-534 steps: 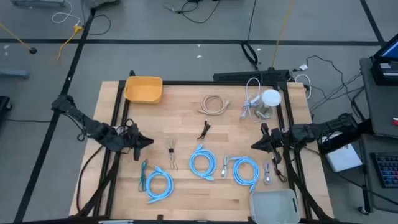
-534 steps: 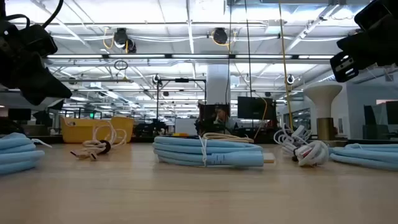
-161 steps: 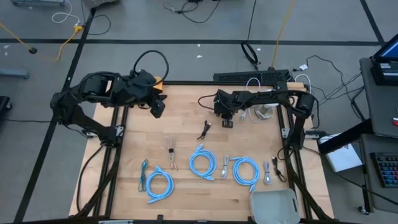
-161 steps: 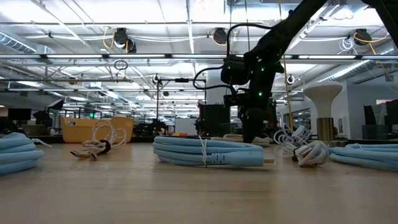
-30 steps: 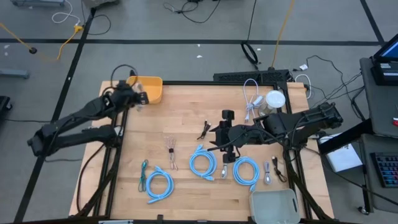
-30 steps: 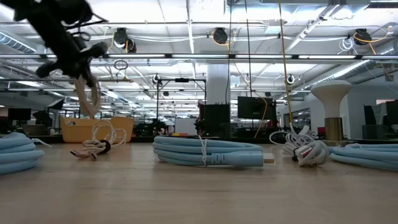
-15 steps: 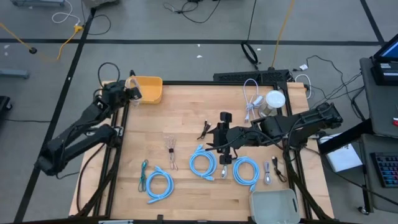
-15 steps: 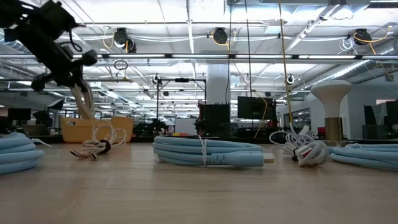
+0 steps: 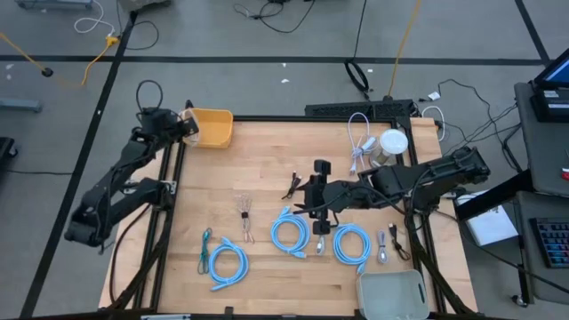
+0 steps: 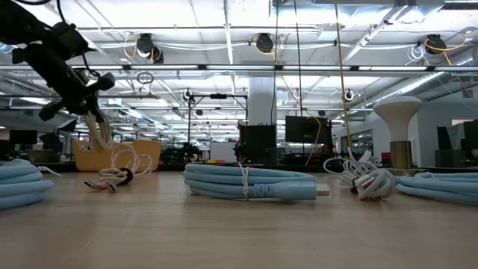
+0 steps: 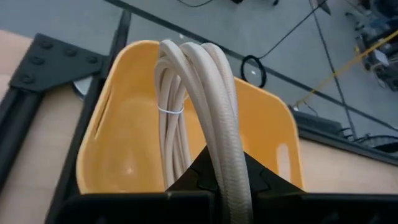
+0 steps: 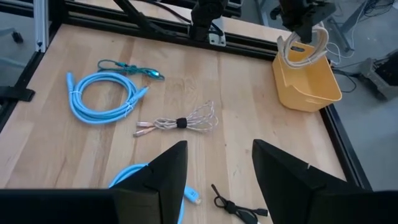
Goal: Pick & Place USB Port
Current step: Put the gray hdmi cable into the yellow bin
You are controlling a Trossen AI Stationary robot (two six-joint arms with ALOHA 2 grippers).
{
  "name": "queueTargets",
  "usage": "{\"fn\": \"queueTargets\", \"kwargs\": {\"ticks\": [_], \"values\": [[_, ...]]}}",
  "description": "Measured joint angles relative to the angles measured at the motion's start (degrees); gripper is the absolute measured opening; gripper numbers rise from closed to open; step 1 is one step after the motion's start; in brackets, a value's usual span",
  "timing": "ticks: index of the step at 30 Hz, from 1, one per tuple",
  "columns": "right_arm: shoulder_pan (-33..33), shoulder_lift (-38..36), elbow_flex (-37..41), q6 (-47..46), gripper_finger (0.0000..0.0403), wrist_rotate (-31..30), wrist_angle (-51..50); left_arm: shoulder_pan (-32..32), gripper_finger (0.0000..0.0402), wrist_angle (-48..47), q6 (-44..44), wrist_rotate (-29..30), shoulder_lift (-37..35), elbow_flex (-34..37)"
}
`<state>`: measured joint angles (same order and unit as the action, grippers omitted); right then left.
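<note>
From above, the left gripper (image 9: 185, 125) sat at the far left corner of the table (image 9: 267, 178), right at the near rim of the yellow bin (image 9: 212, 127), its fingers clamped on a coiled beige cable (image 9: 188, 119) that showed only as a pale sliver at its tip. The right gripper (image 9: 307, 197) hovered over the middle of the table with its fingers parted and nothing between them. Just beyond its tip lay a small black cable (image 9: 291, 186); a blue coil (image 9: 289, 233) lay just toward the table's front edge from it, and a second blue coil (image 9: 351, 243) lay under its arm. A third blue coil (image 9: 228, 264) and a braided silver cable (image 9: 244, 219) lay farther out, between the two grippers.

At table height, the left gripper (image 10: 91, 110) hung high above the wood, and the beige cable (image 10: 99, 128) dangled straight down from it, in front of the yellow bin (image 10: 116, 155) and clear of the tabletop.

In the left wrist view, the beige cable (image 11: 205, 106) rose from between the closed fingers as a tied bundle of loops, with the open bin (image 11: 121, 143) directly beyond it.

In the right wrist view, the right gripper's fingers (image 12: 163, 174) stood apart above the small black cable and the end of a blue one; ahead of them were the silver cable (image 12: 180, 122), a blue coil (image 12: 99, 96), and, far off, the left gripper (image 12: 302, 26) holding the beige cable (image 12: 301, 51) over the bin (image 12: 310, 81).
</note>
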<state>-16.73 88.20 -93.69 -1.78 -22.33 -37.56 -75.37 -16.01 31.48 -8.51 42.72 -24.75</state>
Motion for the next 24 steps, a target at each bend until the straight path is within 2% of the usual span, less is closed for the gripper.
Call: {"fn": "queueTargets", "kwargs": {"ticks": [9,18,24], "values": [[1.0,0.0,0.0,-0.6,0.0173,0.0,1.0,-2.4,0.0010,3.3,-3.2,-1.1,3.5,0.0],[1.1,0.0,0.0,-0.6,0.0171,-0.1,3.9,-1.2,0.0010,3.5,-3.6,2.3,3.4,0.0],[1.2,0.0,0.0,-0.6,0.0171,-0.1,5.0,1.4,0.0040,3.6,-2.9,5.5,3.4,0.0]]}}
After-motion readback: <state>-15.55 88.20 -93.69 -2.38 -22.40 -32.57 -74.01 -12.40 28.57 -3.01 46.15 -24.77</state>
